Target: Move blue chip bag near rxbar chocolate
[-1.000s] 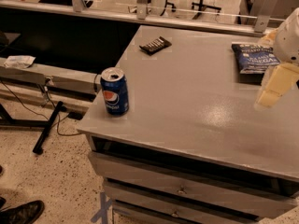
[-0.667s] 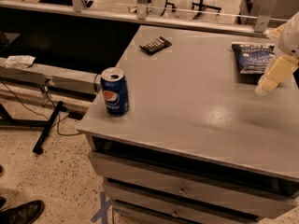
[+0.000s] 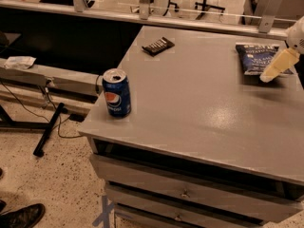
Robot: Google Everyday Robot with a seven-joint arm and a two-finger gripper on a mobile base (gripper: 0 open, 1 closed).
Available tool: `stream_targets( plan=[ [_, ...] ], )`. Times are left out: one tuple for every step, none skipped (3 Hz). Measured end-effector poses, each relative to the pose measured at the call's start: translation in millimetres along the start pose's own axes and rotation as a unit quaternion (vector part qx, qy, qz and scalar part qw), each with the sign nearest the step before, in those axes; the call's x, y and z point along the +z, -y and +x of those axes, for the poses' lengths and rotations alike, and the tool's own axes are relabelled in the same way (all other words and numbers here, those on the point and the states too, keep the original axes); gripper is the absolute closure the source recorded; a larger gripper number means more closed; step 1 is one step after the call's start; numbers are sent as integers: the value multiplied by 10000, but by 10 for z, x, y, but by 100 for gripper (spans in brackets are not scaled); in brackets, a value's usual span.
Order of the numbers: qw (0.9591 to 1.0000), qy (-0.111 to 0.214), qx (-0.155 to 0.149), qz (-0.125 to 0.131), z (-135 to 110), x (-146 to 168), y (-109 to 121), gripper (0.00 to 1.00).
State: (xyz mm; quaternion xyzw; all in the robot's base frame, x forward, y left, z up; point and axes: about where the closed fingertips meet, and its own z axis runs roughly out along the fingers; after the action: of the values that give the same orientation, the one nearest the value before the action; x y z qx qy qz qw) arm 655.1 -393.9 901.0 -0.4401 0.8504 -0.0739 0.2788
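The blue chip bag (image 3: 259,58) lies flat at the far right of the grey table (image 3: 204,103). The rxbar chocolate (image 3: 158,45), a thin black bar, lies at the far left part of the table. My gripper (image 3: 275,66) comes in from the right edge, its pale finger hanging over the right side of the chip bag and covering part of it. The bag and the bar lie far apart.
A blue Pepsi can (image 3: 117,92) stands upright near the table's front left corner. Drawers (image 3: 190,194) sit under the tabletop. A rail (image 3: 142,18) runs behind the table. A shoe (image 3: 21,216) shows on the speckled floor at bottom left.
My gripper has moved down and away from the table front, from beside the bag to over its right side. The bag, bar and can have not moved.
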Motion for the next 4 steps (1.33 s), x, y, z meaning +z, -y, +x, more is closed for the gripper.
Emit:
stream_targets(
  plan=[
    [9994, -100, 323, 60, 176, 190, 202, 0],
    [9982, -217, 559, -79, 264, 341, 245, 19],
    [9974, -178, 658, -245, 199, 387, 235, 50],
    [9974, -86, 639, -329, 99, 371, 212, 73]
  ],
)
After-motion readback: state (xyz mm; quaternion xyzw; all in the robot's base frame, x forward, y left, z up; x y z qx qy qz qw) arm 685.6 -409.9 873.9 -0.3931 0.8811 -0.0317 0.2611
